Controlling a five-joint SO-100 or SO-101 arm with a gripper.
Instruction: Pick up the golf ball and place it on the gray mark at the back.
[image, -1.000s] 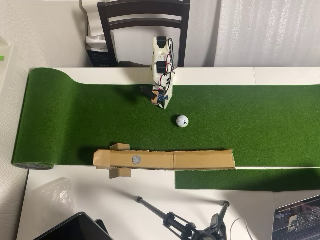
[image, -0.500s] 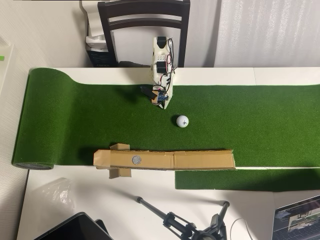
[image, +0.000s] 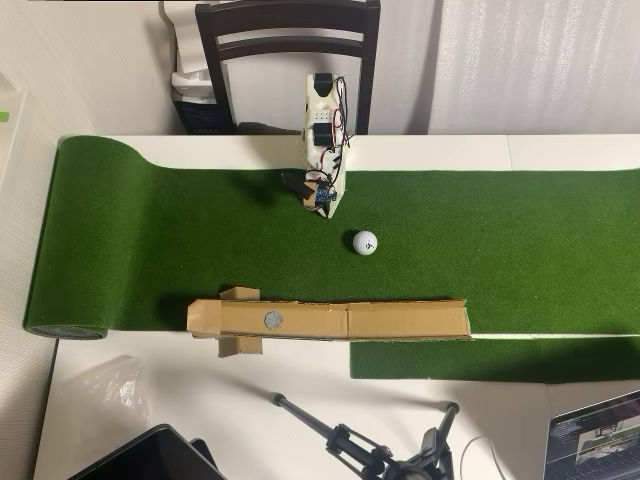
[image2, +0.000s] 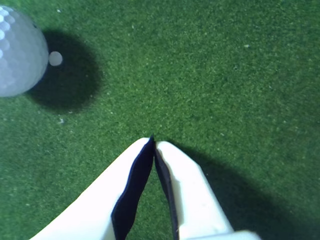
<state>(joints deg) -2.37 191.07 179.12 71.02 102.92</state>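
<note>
The white dimpled golf ball (image: 365, 242) rests on the green turf, just right of and below the arm in the overhead view. In the wrist view the golf ball (image2: 17, 52) fills the top left corner, well away from my gripper (image2: 153, 141). The gripper's white fingers with dark pads are pressed together, shut on nothing, above bare turf. In the overhead view the gripper (image: 322, 203) sits folded close to the arm's base. The gray mark (image: 272, 320) is a round spot on the brown cardboard strip (image: 400, 320) at the turf's lower edge.
A green turf mat (image: 150, 240) covers the white table, rolled up at the left end. A dark chair (image: 290, 40) stands behind the arm. A black tripod (image: 360, 445), a tablet and a laptop corner lie along the bottom edge. A tiny white speck (image2: 55, 58) lies beside the ball.
</note>
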